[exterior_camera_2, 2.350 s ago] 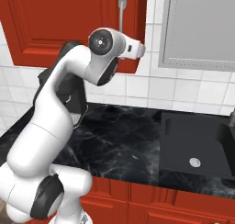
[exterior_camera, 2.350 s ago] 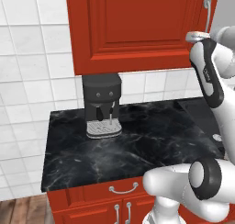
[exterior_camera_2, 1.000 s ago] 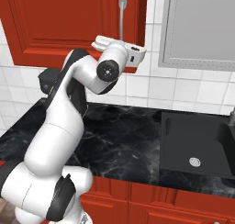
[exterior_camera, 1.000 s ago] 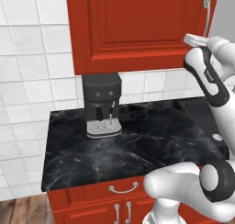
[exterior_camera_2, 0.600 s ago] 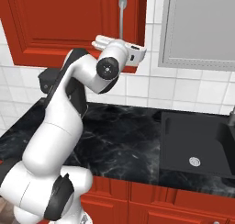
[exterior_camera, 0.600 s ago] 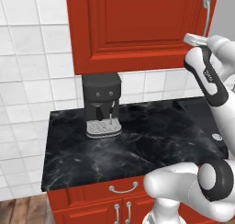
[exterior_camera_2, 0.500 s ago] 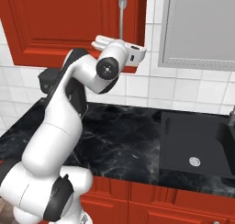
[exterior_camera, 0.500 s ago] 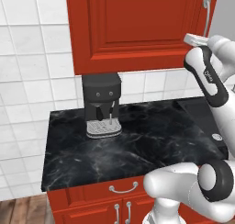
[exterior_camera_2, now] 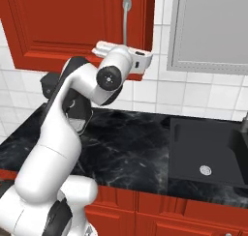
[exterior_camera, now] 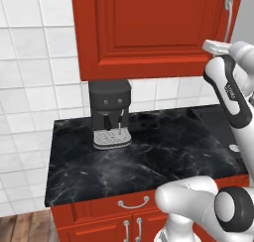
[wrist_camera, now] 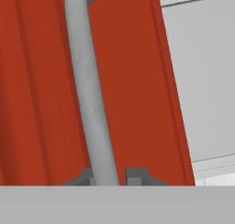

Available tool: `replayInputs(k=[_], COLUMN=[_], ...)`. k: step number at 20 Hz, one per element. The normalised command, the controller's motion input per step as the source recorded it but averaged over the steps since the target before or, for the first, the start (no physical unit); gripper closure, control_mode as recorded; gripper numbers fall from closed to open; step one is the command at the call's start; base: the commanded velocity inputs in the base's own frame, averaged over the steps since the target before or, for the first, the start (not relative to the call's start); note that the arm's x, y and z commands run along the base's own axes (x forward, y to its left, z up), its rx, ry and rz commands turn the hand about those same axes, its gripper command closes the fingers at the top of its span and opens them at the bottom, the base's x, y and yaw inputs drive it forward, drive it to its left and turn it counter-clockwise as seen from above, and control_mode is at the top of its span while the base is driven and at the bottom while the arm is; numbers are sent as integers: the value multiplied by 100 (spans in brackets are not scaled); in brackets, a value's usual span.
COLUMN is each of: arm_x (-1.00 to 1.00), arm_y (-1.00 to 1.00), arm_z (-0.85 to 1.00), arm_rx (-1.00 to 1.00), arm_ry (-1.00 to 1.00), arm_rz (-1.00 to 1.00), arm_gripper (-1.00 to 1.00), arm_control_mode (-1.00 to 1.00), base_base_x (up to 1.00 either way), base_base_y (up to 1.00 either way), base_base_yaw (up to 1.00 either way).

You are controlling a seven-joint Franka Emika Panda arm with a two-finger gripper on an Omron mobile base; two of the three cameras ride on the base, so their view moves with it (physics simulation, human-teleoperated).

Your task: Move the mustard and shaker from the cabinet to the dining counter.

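Gripper [wrist_camera: 105, 176] at bottom centre of hand view, fingers pinched on curved silver handle [wrist_camera: 89, 90] of slightly open red cabinet [exterior_camera: 149, 32]. Handle upper right in left base view. Mustard, shaker unseen behind door. Coffee machine [exterior_camera: 110, 113] on black dining counter [exterior_camera: 163, 156], centre-left. No legible writing visible.

Broad black marble-veined countertop with white streaks [exterior_camera: 163, 161] over red drawer fronts. Dark boxy coffee machine with a silvery drip tray [exterior_camera: 110, 114] upright near back left corner. Black inset sink basin [exterior_camera_2: 206, 150] toward right end.
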Motion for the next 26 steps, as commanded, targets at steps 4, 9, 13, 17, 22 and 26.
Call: replayInputs(k=[4,9,13,17,22,26], arm_x=[-81,-100,-100,-100,-99,-90], arm_y=[0,0,0,0,0,0], arm_z=[27,42,33,21,1,0], arm_rx=[-14,-21,-22,-19,-13,-7], arm_ry=[1,8,12,11,6,1], arm_rz=[-1,-14,-22,-26,-27,-26], arm_gripper=[100,100,100,100,100,100], arm_control_mode=[-100,-100,-100,-100,-100,-100], base_base_x=[0,0,0,0,0,0], base_base_y=[0,0,0,0,0,0], base_base_yaw=[0,0,0,0,0,0])
